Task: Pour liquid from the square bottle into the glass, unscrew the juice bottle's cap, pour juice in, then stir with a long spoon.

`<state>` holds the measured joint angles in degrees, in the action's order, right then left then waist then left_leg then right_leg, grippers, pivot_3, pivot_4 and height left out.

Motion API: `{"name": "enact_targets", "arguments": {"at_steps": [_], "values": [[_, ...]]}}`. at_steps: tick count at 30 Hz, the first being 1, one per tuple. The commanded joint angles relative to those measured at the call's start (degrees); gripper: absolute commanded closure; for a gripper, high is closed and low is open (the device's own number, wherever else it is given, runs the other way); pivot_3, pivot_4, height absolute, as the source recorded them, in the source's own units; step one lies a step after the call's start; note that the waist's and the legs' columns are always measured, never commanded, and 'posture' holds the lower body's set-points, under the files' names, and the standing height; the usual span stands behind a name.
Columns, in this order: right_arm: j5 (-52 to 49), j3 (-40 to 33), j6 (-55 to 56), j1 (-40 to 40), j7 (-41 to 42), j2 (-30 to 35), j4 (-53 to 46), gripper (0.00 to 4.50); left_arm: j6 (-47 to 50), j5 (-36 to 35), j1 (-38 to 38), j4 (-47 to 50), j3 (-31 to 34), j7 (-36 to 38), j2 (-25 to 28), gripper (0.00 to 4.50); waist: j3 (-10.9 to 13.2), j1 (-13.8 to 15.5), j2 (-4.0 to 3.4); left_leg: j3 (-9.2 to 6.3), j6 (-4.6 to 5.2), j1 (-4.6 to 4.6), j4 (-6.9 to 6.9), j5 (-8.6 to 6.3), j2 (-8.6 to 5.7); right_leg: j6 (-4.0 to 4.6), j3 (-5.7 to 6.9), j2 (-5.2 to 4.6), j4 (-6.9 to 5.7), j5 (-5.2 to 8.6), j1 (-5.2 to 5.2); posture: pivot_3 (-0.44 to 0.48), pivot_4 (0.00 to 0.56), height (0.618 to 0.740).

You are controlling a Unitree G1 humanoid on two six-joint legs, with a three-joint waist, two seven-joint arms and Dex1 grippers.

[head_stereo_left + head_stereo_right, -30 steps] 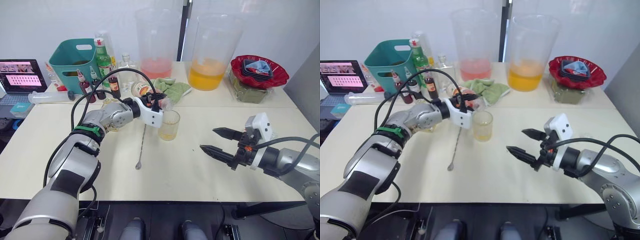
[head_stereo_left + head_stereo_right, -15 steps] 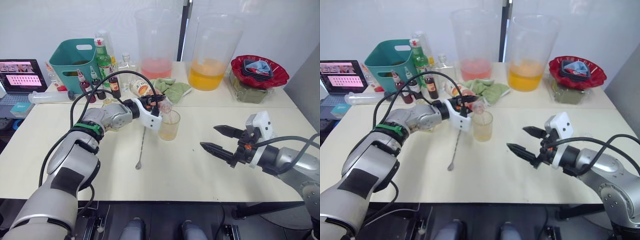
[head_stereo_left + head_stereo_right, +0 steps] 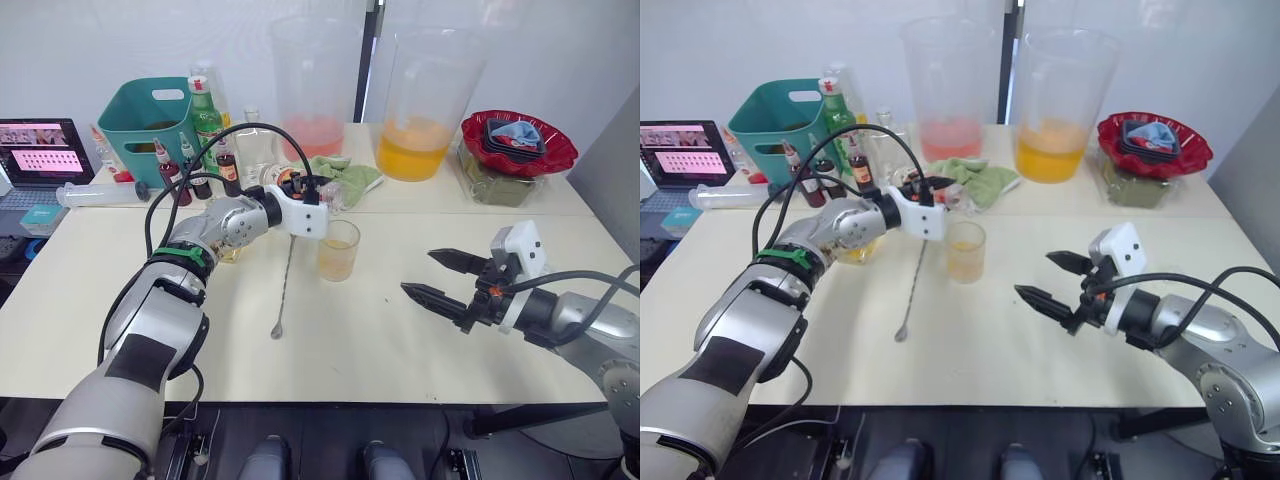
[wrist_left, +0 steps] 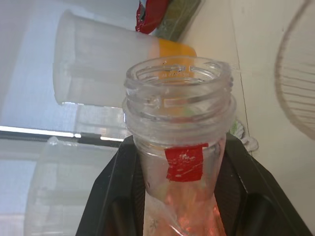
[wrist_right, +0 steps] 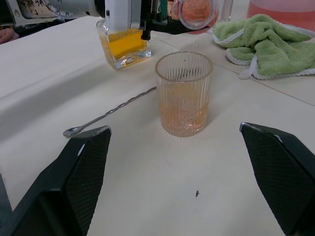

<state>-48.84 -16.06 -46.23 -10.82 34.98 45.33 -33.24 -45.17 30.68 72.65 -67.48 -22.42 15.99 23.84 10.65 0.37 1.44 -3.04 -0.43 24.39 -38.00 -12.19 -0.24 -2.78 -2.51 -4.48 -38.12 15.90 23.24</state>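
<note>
My left gripper [image 3: 304, 192] is shut on the juice bottle [image 4: 179, 113], which lies nearly level just up and left of the glass [image 3: 338, 250]. The bottle's open mouth points toward the glass, and pink-orange juice shows in its neck. The cap is out of view. The ribbed glass [image 5: 183, 93] stands upright, about a third full of pale orange liquid. Left of the glass, the long spoon [image 3: 283, 285] lies flat on the table. The square bottle [image 5: 123, 46], holding yellow liquid, stands behind my left arm. My right gripper [image 3: 417, 272] hovers open to the right of the glass.
Two big pitchers [image 3: 315, 90] [image 3: 425, 100] stand at the back with a green towel [image 3: 345, 178] in front of them. A teal basket [image 3: 150, 120], small dark bottles [image 3: 195, 175] and a laptop [image 3: 40, 150] are at the back left. A red bowl [image 3: 520, 140] sits back right.
Half a second ago the juice bottle's mouth dipped over the glass rim. My left gripper has since raised it and drawn it back. The right gripper has barely moved.
</note>
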Motion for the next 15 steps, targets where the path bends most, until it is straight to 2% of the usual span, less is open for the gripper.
{"name": "enact_targets", "arguments": {"at_steps": [1,5,7,11,15], "values": [[-0.6,-0.5,1.1,-1.7,1.0,0.2,0.0,0.06,3.3,-9.6,1.4,2.9,6.8,5.9,-0.6,3.03,0.0,-0.1,0.0,-0.01,0.0,0.0,0.0,0.0,0.01,0.0,0.01,0.01,-0.01,0.0,0.0,0.0,0.15,0.74],[0.0,0.5,1.1,-3.5,2.7,0.7,1.8,0.06,8.7,-22.1,1.0,8.0,14.9,14.6,-2.1,3.03,0.0,-0.4,0.0,-0.03,0.0,0.0,-0.01,0.0,0.01,0.0,0.01,0.01,-0.04,0.0,0.0,0.0,0.15,0.74],[0.0,0.8,1.0,-4.5,3.6,0.8,2.6,0.06,12.6,-26.1,0.6,11.1,17.5,17.6,-2.4,3.03,0.0,-0.6,0.0,-0.05,0.0,0.01,-0.03,0.0,0.02,0.0,0.04,0.01,-0.08,0.0,0.0,0.0,0.15,0.74],[0.6,2.8,1.2,-8.2,6.7,1.3,5.8,0.06,30.3,-37.4,-3.1,25.9,23.3,24.3,-1.6,3.03,0.0,-1.3,-0.02,-0.08,0.0,0.0,-0.07,0.0,0.02,0.0,0.04,0.02,-0.15,0.0,0.0,0.0,0.15,0.74],[1.3,4.2,1.9,-11.4,10.8,2.3,9.0,0.06,48.5,-44.4,-10.2,44.0,25.7,26.5,0.8,3.03,0.0,-1.7,-0.03,-0.09,0.0,-0.08,-0.08,0.0,0.06,0.0,-0.01,0.04,-0.37,0.0,0.0,0.0,0.15,0.74]]}}
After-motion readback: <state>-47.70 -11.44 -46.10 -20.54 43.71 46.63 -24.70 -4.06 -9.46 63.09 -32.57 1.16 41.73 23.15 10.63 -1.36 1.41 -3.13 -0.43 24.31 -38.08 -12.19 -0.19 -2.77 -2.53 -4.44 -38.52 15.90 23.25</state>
